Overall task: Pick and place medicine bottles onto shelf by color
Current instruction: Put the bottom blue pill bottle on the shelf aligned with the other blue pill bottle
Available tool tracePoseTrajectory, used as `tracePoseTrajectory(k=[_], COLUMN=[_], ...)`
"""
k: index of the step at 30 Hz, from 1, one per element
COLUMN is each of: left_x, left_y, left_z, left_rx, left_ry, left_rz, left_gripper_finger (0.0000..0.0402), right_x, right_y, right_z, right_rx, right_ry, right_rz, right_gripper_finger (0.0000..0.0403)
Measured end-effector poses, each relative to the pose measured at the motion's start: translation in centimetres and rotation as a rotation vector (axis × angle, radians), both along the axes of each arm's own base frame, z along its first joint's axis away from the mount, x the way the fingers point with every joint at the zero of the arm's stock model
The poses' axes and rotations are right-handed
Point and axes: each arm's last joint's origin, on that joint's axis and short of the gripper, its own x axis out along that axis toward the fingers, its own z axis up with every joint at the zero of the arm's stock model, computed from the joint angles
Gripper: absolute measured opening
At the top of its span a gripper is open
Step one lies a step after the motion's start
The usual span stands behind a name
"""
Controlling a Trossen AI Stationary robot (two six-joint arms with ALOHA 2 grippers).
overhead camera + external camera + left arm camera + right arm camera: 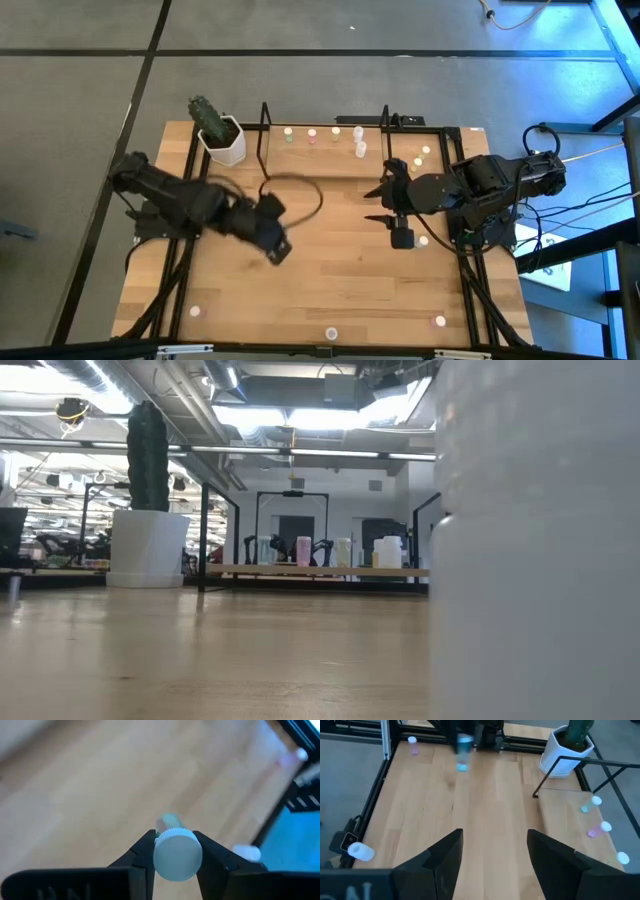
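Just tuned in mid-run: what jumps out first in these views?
The left gripper is shut on a small medicine bottle, pinched between its dark fingers above the bare wooden table, left of centre. At the far edge, the wire shelf already holds a row of bottles, with a cactus pot beside its left end. The right gripper hangs open and empty over the table's right side.

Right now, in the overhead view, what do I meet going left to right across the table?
Left gripper shut on a bottle → right gripper, open and empty → lone bottle at the near right edge.
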Motion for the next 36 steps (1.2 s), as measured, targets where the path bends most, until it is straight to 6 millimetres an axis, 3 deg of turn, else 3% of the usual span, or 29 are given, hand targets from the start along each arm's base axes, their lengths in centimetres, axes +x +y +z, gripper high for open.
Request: tracePoseTrajectory(k=[9, 17, 25, 36], left_x=[0.9, 0.2, 0.8, 4.3], left_y=[9.1, 16.3, 20.3, 24.5], left_z=[2.2, 2.1, 0.6, -4.8], left_rx=[0.117, 0.157, 0.189, 0.165], left_ry=[0.040, 0.086, 0.167, 0.324], left_rz=[0.038, 0.080, 0.034, 0.041], left_gripper_finger=[0.0094, 0.0094, 0.0094, 0.0094], right_x=[0.0, 0.0, 0.0, 0.2], right_y=[0.0, 0.0, 0.0, -0.7], right_z=[0.0, 0.0, 0.0, 0.0], right_rx=[-0.001, 0.000, -0.003, -0.002], right_ry=[0.000, 0.000, 0.000, 0.000], right_rz=[0.001, 0.001, 0.000, -0.030], right_gripper_finger=[0.0223, 0.0223, 0.0223, 0.0223])
